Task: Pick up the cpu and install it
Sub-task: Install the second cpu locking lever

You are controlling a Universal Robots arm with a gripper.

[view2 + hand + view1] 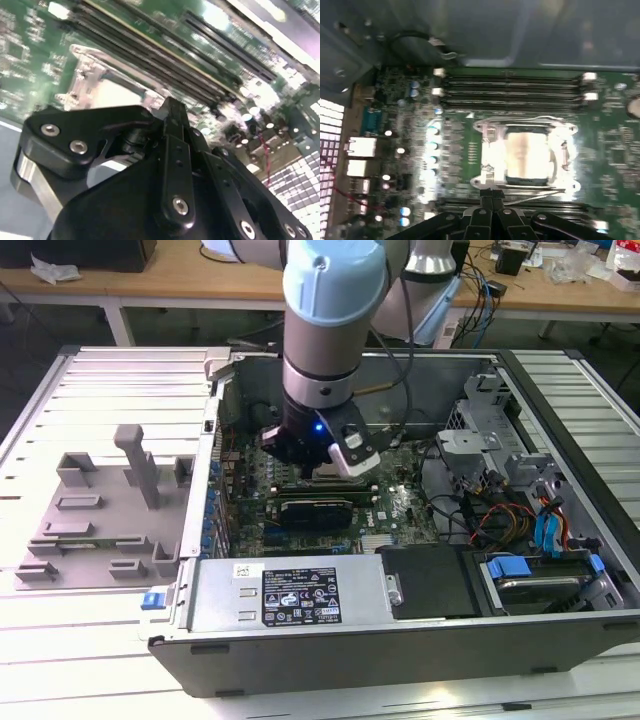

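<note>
- We see the hand (492,196) in the first wrist view with its two black fingertips (486,192) pressed together and nothing between them, so it is clenched on itself; in the second wrist view the hand (171,111) shows the same closed point above the board.
- In the exterior view the hand (318,468) hangs low inside the open computer case (420,640), under the arm's pale blue wrist joint (333,285); a small blue light glows on it.
- The cpu (528,156) lies just beyond the fingertips in the first wrist view, flat inside the socket frame (525,124), its silvery top glaring under the light; it is apart from the hand; we cannot tell whether the frame's latch is closed over it.
- In the second wrist view the socket frame (95,75) lies at about ten o'clock from the fingertips.
- Long dark memory slots (512,90) run on the far side of the socket in the first wrist view; more run along its near side, beside the fingertips.
- All this sits on the green motherboard (395,505); in the exterior view a silver-grey power supply (300,592) with a black label lies at six o'clock from the hand, and drive bays with orange and blue cables (540,530) at about four o'clock.
- At nine o'clock, outside the case, a grey fixture plate (100,525) with upright blocks rests on the ribbed desk (60,650).
</note>
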